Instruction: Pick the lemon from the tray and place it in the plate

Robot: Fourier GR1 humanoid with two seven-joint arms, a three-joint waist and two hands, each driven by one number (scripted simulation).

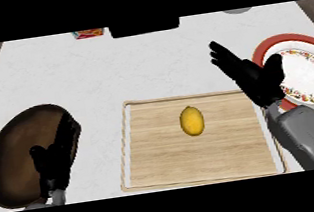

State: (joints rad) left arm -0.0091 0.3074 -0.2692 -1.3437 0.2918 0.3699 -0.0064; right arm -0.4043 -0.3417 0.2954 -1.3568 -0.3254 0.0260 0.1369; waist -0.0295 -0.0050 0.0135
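A yellow lemon (191,120) lies on the wooden tray (155,174), slightly above its middle. The plate (311,76), white with a red patterned rim, sits to the right of the tray. My right hand (254,78) hovers between the tray's upper right corner and the plate, fingers straight and spread, holding nothing. It is apart from the lemon, up and to its right. My left hand (55,155) rests open at the lower left, fingers up, over a dark brown object.
A dark brown rounded object (13,148) lies left of the tray under my left hand. A black item (144,27) and a small red and yellow box (89,34) stand at the counter's far edge. A grey object (237,11) peeks in at top right.
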